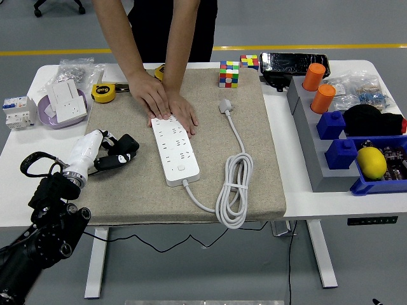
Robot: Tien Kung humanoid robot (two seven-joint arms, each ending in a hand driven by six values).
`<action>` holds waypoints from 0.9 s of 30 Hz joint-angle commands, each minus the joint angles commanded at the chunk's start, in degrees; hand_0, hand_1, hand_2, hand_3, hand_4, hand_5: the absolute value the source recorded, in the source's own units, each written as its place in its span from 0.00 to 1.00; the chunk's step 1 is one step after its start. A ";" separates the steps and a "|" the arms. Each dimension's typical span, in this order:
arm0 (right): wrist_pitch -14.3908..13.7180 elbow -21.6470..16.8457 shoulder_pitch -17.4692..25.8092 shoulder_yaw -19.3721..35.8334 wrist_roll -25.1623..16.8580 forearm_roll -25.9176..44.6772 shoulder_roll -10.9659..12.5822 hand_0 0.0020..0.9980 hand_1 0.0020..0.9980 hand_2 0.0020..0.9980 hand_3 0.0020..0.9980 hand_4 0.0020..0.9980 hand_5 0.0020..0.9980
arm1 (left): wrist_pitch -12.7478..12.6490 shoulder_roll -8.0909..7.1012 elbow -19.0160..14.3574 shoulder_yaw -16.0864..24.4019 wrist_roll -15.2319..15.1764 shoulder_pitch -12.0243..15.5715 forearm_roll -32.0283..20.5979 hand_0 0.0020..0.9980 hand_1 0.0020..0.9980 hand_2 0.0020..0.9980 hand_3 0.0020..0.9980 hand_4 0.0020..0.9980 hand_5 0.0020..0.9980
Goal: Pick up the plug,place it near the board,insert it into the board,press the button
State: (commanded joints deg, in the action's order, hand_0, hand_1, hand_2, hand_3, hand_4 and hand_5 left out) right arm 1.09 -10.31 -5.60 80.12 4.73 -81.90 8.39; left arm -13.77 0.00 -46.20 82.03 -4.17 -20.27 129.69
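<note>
**Left hand at the mat's left edge, strip pinned at the far end**

While the left hand (105, 149) lies on the woven beige mat (254, 184) near its left edge, its white shell and black fingers (114, 161) are curled around a dark object; whether that object is the plug I cannot tell. Its black jointed arm comes up from the table's near left corner.

Near the mat's near edge, a glossy white cable (233, 190) lies bundled in long loops; from there it runs to the near end of the power strip (173, 149), a flat white plastic bar with rows of sockets and a small button by its near end. Another stretch of cable leads toward the mat's far edge and ends in a pale grey plug (225, 105) lying flat on the fabric.

A person at the far side presses both hands (166, 108) flat on the strip's far end.

Along the table's right edge, blue plastic bins (356, 184) hold a yellow lemon (372, 162), and a black rounded object sits among them. Two orange cylinders (318, 88) stand on a grey block. At the left edge, a lilac bowl (48, 114) holds a white square socket plate (67, 101). Beside it lies a yellow tape measure (103, 93). At the far edge stands a colourful puzzle cube (229, 74).
</note>
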 joint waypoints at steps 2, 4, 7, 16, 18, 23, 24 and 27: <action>0.01 0.00 0.00 -0.04 0.00 0.05 0.01 0.83 0.75 0.75 0.80 1.00 0.92 | -0.31 0.00 0.10 -0.15 -0.01 -0.01 0.20 0.58 0.41 0.37 0.43 0.70 0.25; 0.01 0.00 -0.02 -0.06 -0.03 0.06 0.02 0.83 0.75 0.75 0.80 1.00 0.92 | -0.47 0.00 0.06 -0.32 0.05 0.01 0.31 0.58 0.41 0.37 0.43 0.70 0.25; 0.00 0.00 -0.09 -0.03 -0.03 0.09 -0.02 0.83 0.76 0.75 0.80 1.00 0.92 | -0.88 0.00 -0.20 -0.98 0.19 0.00 -0.07 0.55 0.39 0.35 0.39 0.56 0.07; -0.04 0.00 -0.08 0.17 -0.02 0.16 -0.09 0.83 0.75 0.75 0.79 1.00 0.92 | -1.21 -1.82 -4.61 -6.04 0.44 -0.25 -5.25 0.55 0.39 0.30 0.37 0.51 0.02; -0.05 0.00 -0.10 0.17 -0.03 0.23 -0.10 0.83 0.75 0.75 0.79 1.00 0.92 | -1.05 -3.41 -6.44 -8.65 0.30 -0.85 -7.58 0.54 0.38 0.29 0.36 0.49 0.00; -0.05 0.00 -0.09 0.21 0.00 0.29 -0.09 0.83 0.75 0.75 0.79 1.00 0.92 | -0.72 -6.90 -9.94 -14.89 -0.05 -2.83 -11.83 0.54 0.38 0.29 0.36 0.49 0.00; -0.06 0.00 -0.11 0.21 0.00 0.31 -0.07 0.82 0.75 0.75 0.79 1.00 0.92 | -0.67 -7.39 -10.41 -15.89 -0.09 -3.14 -12.31 0.53 0.38 0.29 0.33 0.47 0.00; -0.07 0.00 -0.30 0.21 0.01 0.35 0.07 0.82 0.75 0.75 0.79 1.00 0.92 | -0.56 -9.83 -12.48 -20.76 -0.28 -4.99 -14.05 0.53 0.38 0.29 0.33 0.47 0.00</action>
State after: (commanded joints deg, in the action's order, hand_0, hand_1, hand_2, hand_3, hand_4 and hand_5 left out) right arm 1.02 -10.31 -5.90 80.32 4.74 -81.55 8.46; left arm -14.32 -9.83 -58.68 61.26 -4.45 -25.26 115.65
